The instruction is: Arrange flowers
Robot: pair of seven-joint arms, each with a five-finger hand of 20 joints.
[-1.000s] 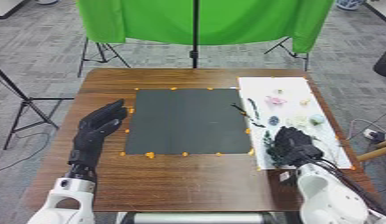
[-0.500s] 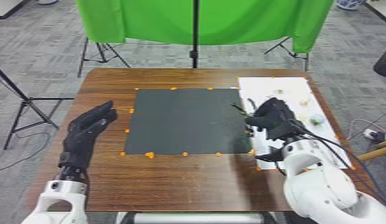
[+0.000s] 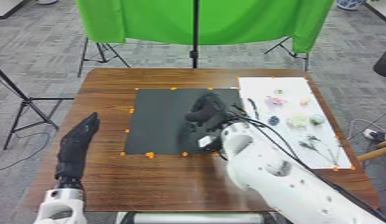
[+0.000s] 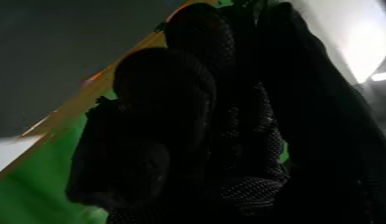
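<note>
Brown worktop (image 3: pixel 163 185), green cloth (image 3: pixel 145 20) beyond its far edge; flowers (image 3: pixel 299 120) on a white sheet (image 3: pixel 260 84) along the right edge. Right robot hand (image 3: pixel 205 108) over dark mat (image 3: pixel 154 125); nearly closed, grasp cannot be told.

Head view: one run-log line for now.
right hand over dark sheet | left hand open, left of it | pink flower on white sheet | right-hand hold: can't tell
</note>
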